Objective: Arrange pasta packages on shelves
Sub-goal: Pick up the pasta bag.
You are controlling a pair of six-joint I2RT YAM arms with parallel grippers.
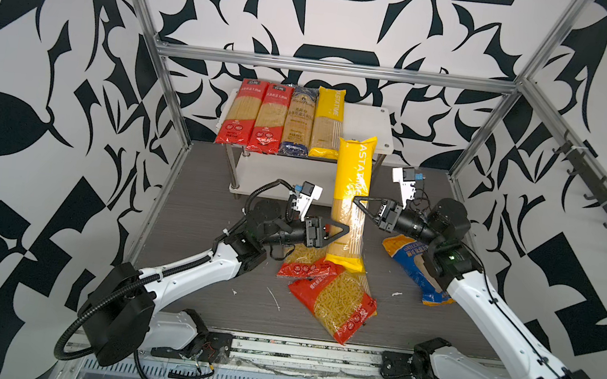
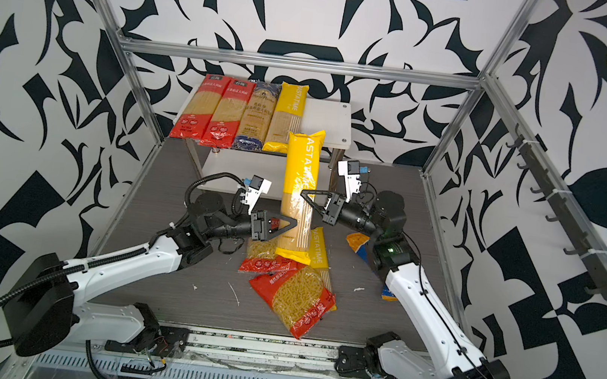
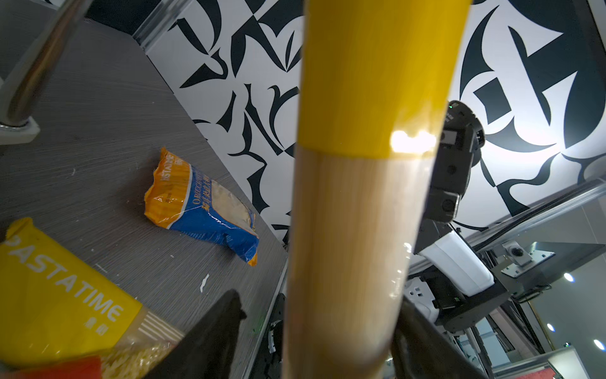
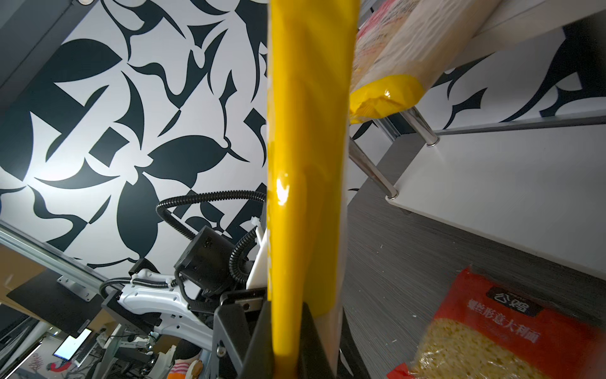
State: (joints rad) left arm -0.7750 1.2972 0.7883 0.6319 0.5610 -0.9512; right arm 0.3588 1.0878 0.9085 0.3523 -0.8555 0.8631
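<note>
1. Yellow spaghetti pack is hanging upright in the air, just in front of the shelves and above the loose bags on the bench. As far as both top views are showing, it is resting on neither.
2. Right claw is pinching it at about mid-length, where the yellow print is meeting the clear window. The right wrist view is showing the jaws closed tight on the pack's thin side.
3. Left claw is straddling the lower clear part from the opposite side, jaws standing apart. The left wrist view is showing a gap between one finger and the film, so it is not clamping.
4. Handling, as a judgement: a stiff bundle of dry strands in slick film, light and rigid along its length but brittle under bending. A hold near the middle is looking best for balance — the crimped ends are offering only floppy film.
5. The top board is carrying four long packs side by side: a red pack, a second red pack, a dark-blue pack and a shelved yellow pack. Bare board is lying beside that last one — the likely slot.
6. Lying on the bench: a near fusilli bag, a far fusilli bag, a third yellow pack and a blue-orange bag by the right arm.
</note>
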